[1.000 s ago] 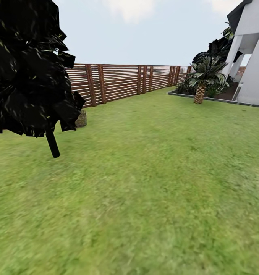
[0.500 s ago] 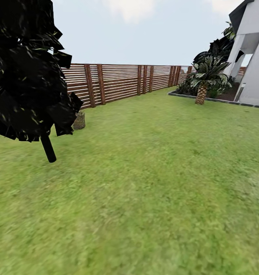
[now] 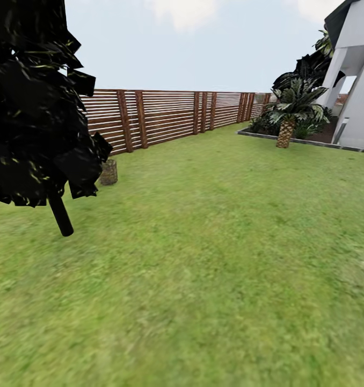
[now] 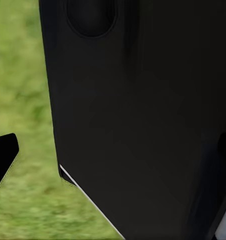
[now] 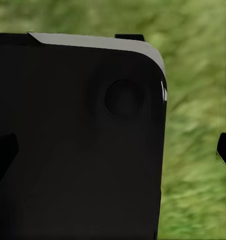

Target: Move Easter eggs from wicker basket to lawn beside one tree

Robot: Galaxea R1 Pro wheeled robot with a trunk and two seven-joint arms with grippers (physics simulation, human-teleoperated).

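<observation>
The lawn spreads wide and green ahead of me. A small round brown woven object, which looks like the wicker basket, stands on the grass near the fence at far left. It is too far off to tell what lies in it; the Easter eggs are out of view, but a tree stands close at left. In the left wrist view my left gripper hangs beside a black body panel, fingertips far apart and nothing between them. My right gripper is likewise open, one fingertip over grass.
A dark-leaved tree on a thin black stem stands close at left, in front of the basket. A brown slatted fence runs along the back. A short palm in front of a bordered bed and the white house stand at right.
The whole head view has shifted, so the camera has moved: the dark tree and the brown object now sit further left and lower. Nothing on the lawn itself has moved.
</observation>
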